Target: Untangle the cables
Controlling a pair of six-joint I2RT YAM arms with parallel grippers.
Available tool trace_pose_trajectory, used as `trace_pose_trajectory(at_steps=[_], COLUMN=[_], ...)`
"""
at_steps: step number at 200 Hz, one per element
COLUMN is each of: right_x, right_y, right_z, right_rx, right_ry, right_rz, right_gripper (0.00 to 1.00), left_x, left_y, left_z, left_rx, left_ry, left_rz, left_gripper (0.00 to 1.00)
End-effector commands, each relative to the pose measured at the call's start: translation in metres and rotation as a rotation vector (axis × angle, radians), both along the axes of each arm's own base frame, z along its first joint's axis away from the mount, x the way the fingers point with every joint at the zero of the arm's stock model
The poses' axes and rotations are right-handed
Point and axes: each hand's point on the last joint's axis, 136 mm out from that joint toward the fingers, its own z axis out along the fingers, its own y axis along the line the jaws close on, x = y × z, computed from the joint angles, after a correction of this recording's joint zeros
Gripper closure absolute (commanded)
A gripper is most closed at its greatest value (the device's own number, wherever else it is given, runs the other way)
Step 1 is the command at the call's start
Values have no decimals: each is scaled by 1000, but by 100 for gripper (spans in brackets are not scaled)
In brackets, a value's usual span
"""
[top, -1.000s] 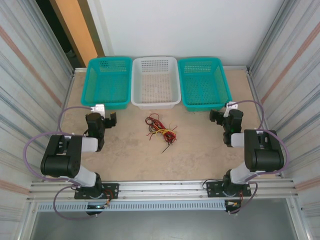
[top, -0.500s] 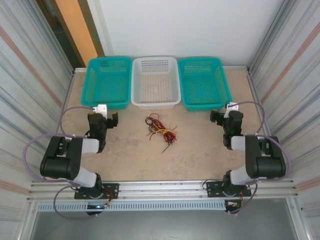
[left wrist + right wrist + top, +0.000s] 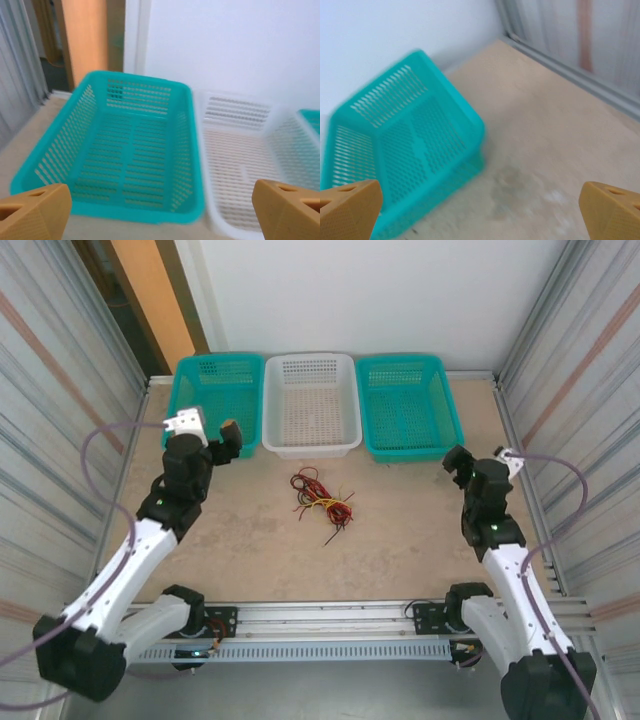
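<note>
- Your cables (image 3: 322, 502) lie in one loose tangle in the middle of the table (image 3: 400, 540): red, pale yellow and black strands crossing over each other, with nothing touching them.
- Look to 12 o'clock from the tangle and you hit the white basket (image 3: 311, 405), well apart from the wires. The left teal basket (image 3: 213, 405) touches it at 9 o'clock, and the right teal basket (image 3: 408, 405) sits just beside it at 3 o'clock.
- Your left gripper (image 3: 210, 430) hangs at about 10 o'clock from the cables, near the front corner of the left teal basket. It is well clear of the wires.
- On the left wrist camera that gripper (image 3: 160, 215) has its orange fingertips (image 3: 32, 212) spread wide with nothing between them. Ahead you see the left teal basket (image 3: 130, 145) and the white basket (image 3: 240, 165) beside it, both a little blurred.
- Your right gripper (image 3: 462, 465) sits at about 3 o'clock from the cables, just below the right teal basket.
- The right wrist camera shows that gripper (image 3: 480, 212) spread wide and empty too. The right teal basket (image 3: 395, 135) is at 10 o'clock in the frame, with bare tabletop beyond it.
</note>
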Motion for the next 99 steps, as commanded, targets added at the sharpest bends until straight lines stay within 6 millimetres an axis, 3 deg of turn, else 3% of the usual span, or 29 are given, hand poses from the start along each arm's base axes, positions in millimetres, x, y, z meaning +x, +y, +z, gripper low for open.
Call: trace_pose_trajectory(at_steps=[1, 22, 36, 42, 47, 60, 78, 99], right_x=[-27, -28, -31, -29, -25, -22, -17, -15], right_y=[20, 73, 100, 126, 145, 193, 240, 289], right_z=[-45, -36, -24, -16, -10, -11, -21, -38], right_rx=[47, -161, -264, -301, -350, -435, -349, -154], right_ry=[283, 471, 514, 510, 494, 436, 425, 499], right_rz=[28, 204, 197, 264, 333, 480, 605, 811], right_gripper=[6, 3, 1, 0, 7, 11, 18, 35], left_x=[-42, -61, -69, -71, -72, -73, -74, -75], left_y=[-32, -55, -61, -60, -60, -61, -66, -73], left_z=[-62, -78, -88, -92, -94, -96, -96, -100], left_rx=[-139, -193, -224, -238, -249, -268, -289, -305], left_ry=[291, 366, 402, 413, 418, 422, 443, 479], left_rz=[-81, -157, -172, -166, -158, -160, -176, -199], left_gripper=[6, 8, 8, 9, 8, 9, 9, 10])
